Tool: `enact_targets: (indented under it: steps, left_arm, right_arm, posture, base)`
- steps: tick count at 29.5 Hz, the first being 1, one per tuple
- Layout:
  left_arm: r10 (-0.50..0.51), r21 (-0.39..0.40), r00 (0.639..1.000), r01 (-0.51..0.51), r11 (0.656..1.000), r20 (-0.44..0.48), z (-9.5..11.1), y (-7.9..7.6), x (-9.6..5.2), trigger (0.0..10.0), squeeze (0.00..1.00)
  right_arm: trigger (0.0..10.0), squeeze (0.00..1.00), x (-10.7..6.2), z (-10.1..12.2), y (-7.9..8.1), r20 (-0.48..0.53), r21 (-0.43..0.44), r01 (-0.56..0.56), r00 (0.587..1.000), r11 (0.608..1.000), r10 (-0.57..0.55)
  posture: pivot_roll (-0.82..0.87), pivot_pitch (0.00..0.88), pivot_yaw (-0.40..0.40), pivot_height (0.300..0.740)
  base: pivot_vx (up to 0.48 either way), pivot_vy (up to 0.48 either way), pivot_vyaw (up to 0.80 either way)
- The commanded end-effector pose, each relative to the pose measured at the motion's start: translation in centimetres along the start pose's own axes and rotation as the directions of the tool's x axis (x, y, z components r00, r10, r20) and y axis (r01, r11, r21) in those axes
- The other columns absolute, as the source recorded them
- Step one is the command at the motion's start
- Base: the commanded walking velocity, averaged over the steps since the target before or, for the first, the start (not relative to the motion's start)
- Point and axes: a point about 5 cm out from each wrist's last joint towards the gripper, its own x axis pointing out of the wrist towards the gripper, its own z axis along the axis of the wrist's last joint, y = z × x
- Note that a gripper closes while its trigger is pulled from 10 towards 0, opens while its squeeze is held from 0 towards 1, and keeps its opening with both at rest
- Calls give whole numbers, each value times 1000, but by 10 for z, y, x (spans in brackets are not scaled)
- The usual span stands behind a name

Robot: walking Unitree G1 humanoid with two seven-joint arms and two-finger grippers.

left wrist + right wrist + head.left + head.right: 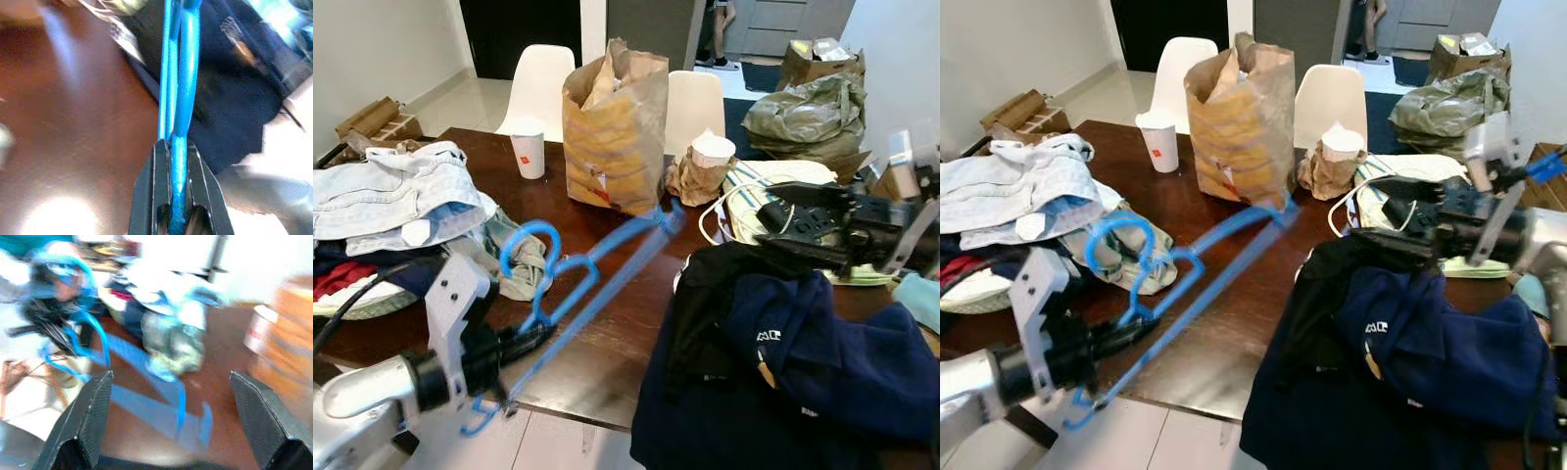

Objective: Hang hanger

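Hanger (587, 284), thin blue plastic, slants over the table (607, 362), clenched in the left pincer (178, 161); right pincer (171, 426) spread.

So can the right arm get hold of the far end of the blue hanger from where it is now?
Probably yes. The right gripper hovers open above the navy garment, facing the blue hanger that the left gripper holds over the table. Nothing stands between them, only open air mostly above the garment.
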Motion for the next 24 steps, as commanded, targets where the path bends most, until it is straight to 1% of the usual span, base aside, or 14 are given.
enact_targets:
  steps: [1,3,6,9,10,11,12,14,15,16,17,18,21,24]
  left_arm:
    - [-76,-15,997,75,997,-30,-1,-6,-1,10000,0]
    - [-110,18,987,113,993,-114,-5,-2,-5,10000,0]
    - [-117,25,983,121,992,-139,-5,1,-6,10000,0]
    - [-163,32,973,171,985,-164,0,1,-2,10000,0]
    - [-163,32,973,171,985,-164,0,1,-2,10000,0]
    - [-174,34,971,181,983,-162,1,1,1,10000,0]
    - [-174,34,971,181,983,-162,1,1,1,10000,0]
    - [-186,50,971,195,980,-153,2,0,10,10000,0]
    - [-191,55,970,201,978,-149,2,-1,13,10000,0]
    - [-191,55,970,201,978,-149,2,-1,13,10000,0]
    - [-203,64,969,214,975,-138,3,-3,18,10000,0]
    - [-203,64,969,214,975,-138,3,-3,18,10000,0]
    - [-238,80,964,249,965,-121,8,-8,24,10000,0]
    - [-241,83,963,252,964,-123,8,-8,24,10000,0]
  right_arm:
    - [10000,0,10,6,5,4,-26,-60,998,998,60]
    - [10000,0,30,9,14,-28,-65,-180,984,982,178]
    - [10000,0,36,9,19,-38,-76,-224,974,972,222]
    - [10000,0,57,8,36,-107,-93,-388,919,917,378]
    - [10000,0,57,8,36,-107,-93,-388,919,917,378]
    - [10000,0,63,2,43,-169,-79,-436,892,896,420]
    - [10000,0,63,2,43,-169,-79,-436,892,896,420]
    - [10000,0,76,-27,54,-333,-41,-487,830,872,448]
    - [10000,0,80,-37,57,-374,-29,-494,812,869,449]
    - [10000,0,80,-37,57,-374,-29,-494,812,869,449]
    - [10000,0,87,-48,56,-400,-33,-473,814,881,422]
    - [10000,0,87,-48,56,-400,-33,-473,814,881,422]
    - [10000,0,98,-52,52,-403,-52,-414,841,909,360]
    - [10000,0,99,-52,53,-400,-48,-413,842,910,361]
  posture:
    - [22,52,11,740]
    - [29,48,12,740]
    - [29,48,12,740]
    - [22,41,13,740]
    - [22,41,13,740]
    - [21,40,13,740]
    - [21,40,13,740]
    - [14,38,8,740]
    - [14,38,8,740]
    - [14,38,8,740]
    - [18,36,10,740]
    - [18,36,10,740]
    - [21,33,11,740]
    - [21,33,14,740]
  base:
    - [0,0,0]
    - [0,0,0]
    - [0,0,0]
    - [0,0,0]
    - [0,0,0]
    - [0,0,0]
    - [0,0,0]
    - [0,0,0]
    - [0,0,0]
    - [0,0,0]
    - [0,0,0]
    - [0,0,0]
    - [0,0,0]
    - [0,0,0]
